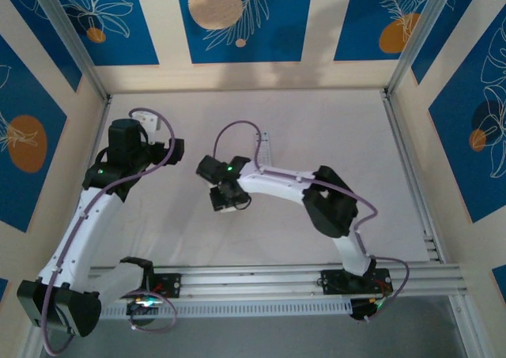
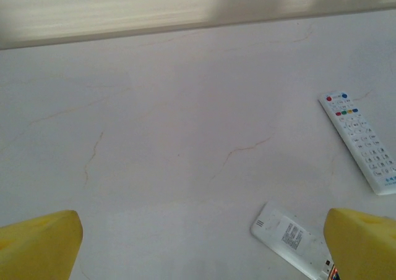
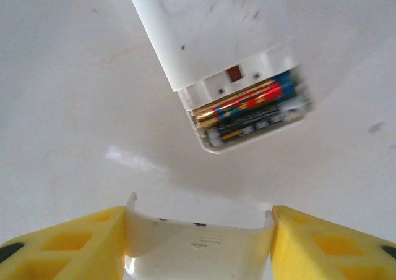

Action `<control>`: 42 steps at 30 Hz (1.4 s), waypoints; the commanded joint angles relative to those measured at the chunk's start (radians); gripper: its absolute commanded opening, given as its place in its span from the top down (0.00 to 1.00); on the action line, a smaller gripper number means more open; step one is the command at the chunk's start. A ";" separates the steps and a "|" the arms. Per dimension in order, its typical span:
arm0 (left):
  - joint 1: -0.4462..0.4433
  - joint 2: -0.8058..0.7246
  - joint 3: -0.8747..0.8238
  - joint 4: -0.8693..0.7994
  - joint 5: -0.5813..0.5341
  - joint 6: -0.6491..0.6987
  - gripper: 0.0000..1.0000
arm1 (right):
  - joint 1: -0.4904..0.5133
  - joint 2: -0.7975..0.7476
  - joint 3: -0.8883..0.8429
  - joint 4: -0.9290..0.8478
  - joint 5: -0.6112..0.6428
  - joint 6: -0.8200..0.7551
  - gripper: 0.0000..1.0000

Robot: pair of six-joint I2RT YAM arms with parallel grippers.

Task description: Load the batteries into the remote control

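Currently: remote lies face-down on the surface, back up, battery bay uncovered at the end nearest the right wrist cam. Two batteries sit in the bay side by side, lengthwise across it. One has a gold/red/blue wrap, the other is dark with gold print. It's blurry, so polarity can't be read.

Right hand is clamped on the white bay cover, which spans the gap and touches both yellow fingers. The cover is held just short of the bay, not touching the remote.

Left hand has its jaws wide apart with nothing between them, hovering over bare surface. From its cam a second remote lies face-up to the right, buttons showing, well apart from the face-down one.

Surface is white with faint vein lines, marble look. Top cam shows walls of cream and blue panels with leaf and orange-circle prints, and an aluminium rail along the near edge carrying both arm bases
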State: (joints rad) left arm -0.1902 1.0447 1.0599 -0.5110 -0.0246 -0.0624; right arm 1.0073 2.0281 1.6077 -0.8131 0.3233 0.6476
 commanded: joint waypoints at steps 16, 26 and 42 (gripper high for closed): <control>0.018 0.040 -0.029 0.045 0.037 0.035 0.00 | -0.113 0.122 0.135 0.005 -0.124 -0.424 0.40; 0.018 0.043 -0.029 0.044 0.035 0.033 0.00 | -0.101 0.156 0.135 -0.001 -0.106 -0.446 0.38; 0.017 0.055 -0.028 0.037 0.032 0.030 0.00 | -0.086 0.178 0.134 0.011 -0.096 -0.474 0.36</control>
State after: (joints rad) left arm -0.1852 1.0973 1.0386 -0.4862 -0.0032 -0.0422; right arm 0.9127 2.1994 1.7195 -0.7891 0.2249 0.1833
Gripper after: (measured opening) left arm 0.999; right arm 0.642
